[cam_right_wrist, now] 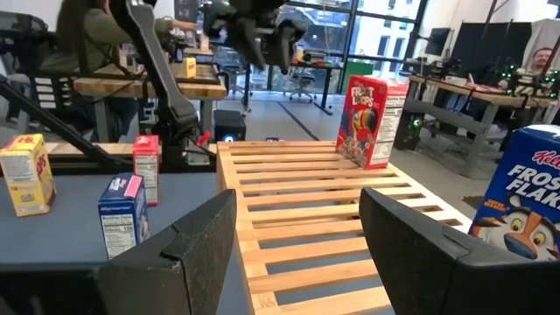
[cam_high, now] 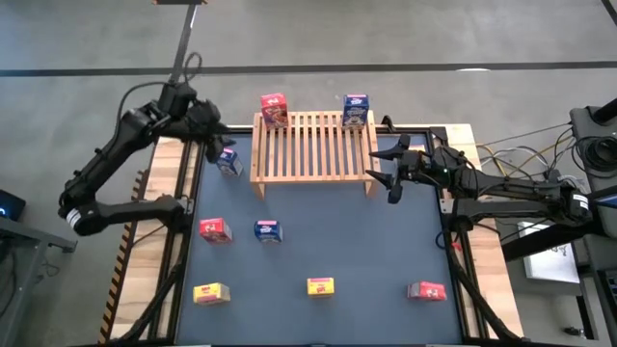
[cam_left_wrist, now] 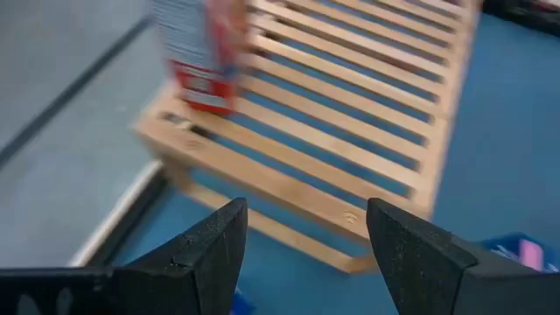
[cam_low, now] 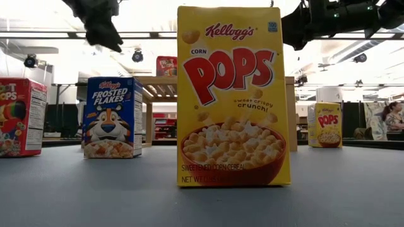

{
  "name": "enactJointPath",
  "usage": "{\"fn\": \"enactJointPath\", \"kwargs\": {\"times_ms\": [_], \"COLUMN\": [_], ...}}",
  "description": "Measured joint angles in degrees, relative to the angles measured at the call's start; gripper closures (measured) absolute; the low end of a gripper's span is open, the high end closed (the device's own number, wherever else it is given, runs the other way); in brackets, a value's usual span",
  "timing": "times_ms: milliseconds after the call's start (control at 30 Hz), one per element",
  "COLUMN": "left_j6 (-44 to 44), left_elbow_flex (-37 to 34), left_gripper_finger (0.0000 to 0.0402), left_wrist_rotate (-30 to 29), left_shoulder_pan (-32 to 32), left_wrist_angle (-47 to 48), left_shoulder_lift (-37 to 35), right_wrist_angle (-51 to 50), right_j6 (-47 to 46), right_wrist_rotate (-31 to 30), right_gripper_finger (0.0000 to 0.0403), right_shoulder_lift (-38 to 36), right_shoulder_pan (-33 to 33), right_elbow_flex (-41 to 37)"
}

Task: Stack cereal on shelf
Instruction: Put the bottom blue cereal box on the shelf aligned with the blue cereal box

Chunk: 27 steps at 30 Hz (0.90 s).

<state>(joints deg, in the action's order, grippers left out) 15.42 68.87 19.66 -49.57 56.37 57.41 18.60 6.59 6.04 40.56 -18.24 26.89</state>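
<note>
A slatted wooden shelf (cam_high: 313, 146) stands at the counter's (cam_high: 318, 255) far edge, with a red box (cam_high: 274, 109) and a blue Frosted Flakes box (cam_high: 356, 110) on its far corners. The left tool (cam_high: 214, 132) hovers released off its left end, the right tool (cam_high: 388, 166) released, empty, beside its right end. A Corn Pops box (cam_high: 321, 285) stands near, open counter around it.

light, matt bare-wood slatted shelf (cam_high: 313, 146), glossy printed cardboard cereal boxes (cam_low: 233, 94), smooth matt dark blue table top (cam_high: 318, 246).
</note>
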Motion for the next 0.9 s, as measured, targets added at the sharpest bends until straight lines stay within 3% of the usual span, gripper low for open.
{"fn": "enactJointPath", "kwargs": {"times_ms": [100, 333, 900], "left_j6": [0.24, -1.55, -4.46], "left_elbow_flex": [-5.47, -14.01, -16.7], "left_gripper_finger": [0.0183, 0.0183, 0.0183], "left_wrist_rotate": [5.87, 6.46, 6.49], "left_shoulder_pan": [0.32, 0.77, 0.77], "left_wrist_angle": [-6.2, -16.85, -19.51], "left_shoulder_lift": [-3.03, -7.92, -13.06], "right_wrist_angle": [0.34, 1.36, 7.36], "right_j6": [-0.47, -2.87, -4.5], "right_wrist_rotate": [0.0, 0.02, 2.12], "right_gripper_finger": [0.017, 0.017, 0.017], "right_shoulder_lift": [0.0, 0.22, 10.13], "right_shoulder_pan": [0.0, 0.0, 3.65], "right_elbow_flex": [0.0, 0.0, 3.91]}}
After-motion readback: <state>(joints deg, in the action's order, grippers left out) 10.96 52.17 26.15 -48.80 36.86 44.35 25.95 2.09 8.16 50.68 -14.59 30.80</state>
